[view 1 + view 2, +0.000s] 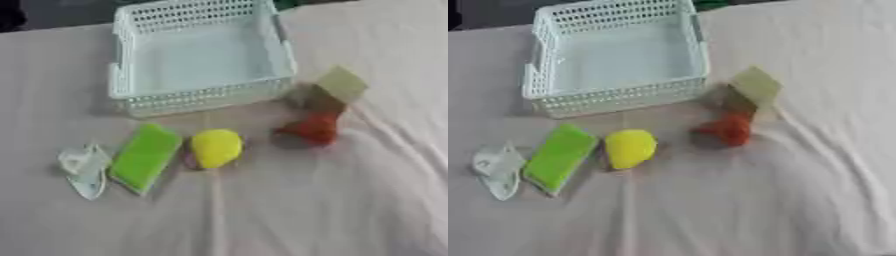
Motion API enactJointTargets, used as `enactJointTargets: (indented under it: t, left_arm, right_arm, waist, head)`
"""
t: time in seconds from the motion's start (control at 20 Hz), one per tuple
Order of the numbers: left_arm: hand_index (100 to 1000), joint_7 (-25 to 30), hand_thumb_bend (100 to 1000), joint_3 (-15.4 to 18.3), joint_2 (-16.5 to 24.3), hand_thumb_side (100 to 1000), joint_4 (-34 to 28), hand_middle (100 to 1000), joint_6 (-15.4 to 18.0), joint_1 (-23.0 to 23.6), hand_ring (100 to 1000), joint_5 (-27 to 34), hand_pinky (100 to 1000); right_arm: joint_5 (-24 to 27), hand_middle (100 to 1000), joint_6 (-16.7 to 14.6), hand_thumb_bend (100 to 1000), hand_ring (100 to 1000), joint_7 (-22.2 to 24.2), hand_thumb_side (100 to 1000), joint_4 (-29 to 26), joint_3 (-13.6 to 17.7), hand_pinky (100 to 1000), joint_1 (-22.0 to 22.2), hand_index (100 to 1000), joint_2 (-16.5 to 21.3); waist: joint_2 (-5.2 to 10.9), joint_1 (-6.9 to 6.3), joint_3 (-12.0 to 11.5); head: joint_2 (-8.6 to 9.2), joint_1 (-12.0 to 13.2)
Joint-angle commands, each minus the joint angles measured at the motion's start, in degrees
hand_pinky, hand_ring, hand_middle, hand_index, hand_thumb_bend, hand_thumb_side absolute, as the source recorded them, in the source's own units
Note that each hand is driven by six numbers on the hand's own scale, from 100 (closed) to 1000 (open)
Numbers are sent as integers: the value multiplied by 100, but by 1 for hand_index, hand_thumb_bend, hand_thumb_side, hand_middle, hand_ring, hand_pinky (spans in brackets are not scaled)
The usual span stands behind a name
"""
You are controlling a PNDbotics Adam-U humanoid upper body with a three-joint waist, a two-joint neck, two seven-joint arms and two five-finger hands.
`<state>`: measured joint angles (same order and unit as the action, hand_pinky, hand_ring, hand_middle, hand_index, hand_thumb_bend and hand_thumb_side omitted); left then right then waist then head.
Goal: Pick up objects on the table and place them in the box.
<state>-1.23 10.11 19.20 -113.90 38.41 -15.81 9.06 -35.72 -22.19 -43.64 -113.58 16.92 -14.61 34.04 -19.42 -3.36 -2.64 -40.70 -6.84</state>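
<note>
We can read no text, label, brand, number or sign anywhere, neither on the pale perforated basket (199, 95) at upper centre, nor on the green flat item (146, 156), the yellow rounded object (216, 148), the red object (313, 130) or the tan block (339, 83).

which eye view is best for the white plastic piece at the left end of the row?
Left eye view: the white plastic piece sits well inside the picture, with cloth on every side, just left of the green flat block. The right eye view shows the whole piece too, but close to the picture's left edge. No hand shows in either view.
</note>
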Motion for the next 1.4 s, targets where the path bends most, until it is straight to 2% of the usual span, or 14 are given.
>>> enactJointTargets:
  t: [0.05,0.5,0.7,0.8,1.0,1.05,1.4]
  left_arm:
    - [1000,-12,182,62,135,989,-69,984,-10,-23,1000,14,960]
    - [1000,-38,177,70,236,983,-69,981,20,-37,999,27,962]
    - [1000,-24,177,48,262,983,-69,980,15,-47,1000,43,962]
    - [1000,-15,177,39,280,982,-69,979,9,-54,999,57,963]
    - [1000,10,177,23,307,982,-69,978,-7,-59,999,81,963]
    - [1000,21,176,17,318,983,-69,976,-18,-56,999,83,963]
    - [1000,76,175,-17,361,982,-69,972,-76,-55,997,118,963]
  right_arm:
    - [-27,895,-3,100,949,5,1000,-101,47,912,-47,984,186]
    - [-70,893,411,127,949,298,1000,-101,15,910,-88,977,474]
    - [-94,890,743,185,949,755,1000,-101,-73,909,-157,972,695]
    - [-139,887,906,224,945,1086,1000,-101,-141,904,-161,971,904]
    - [-209,886,1121,243,941,1533,1000,-101,-321,901,-154,970,1286]
    - [-269,888,1116,277,934,1660,1000,-101,-437,896,-113,969,1479]
    - [-585,906,1125,300,936,2796,1000,-101,-1094,901,-71,979,2425]
  waist:
    - [130,27,3]
    - [161,32,11]
    - [191,49,30]
    - [210,69,32]
    - [235,106,22]
    - [244,131,11]
    - [303,203,-22]
  head:
    - [71,-32]
    - [141,-118]
    - [118,-186]
    - [93,-207]
    - [56,-252]
    - [31,-254]
    - [-118,-259]
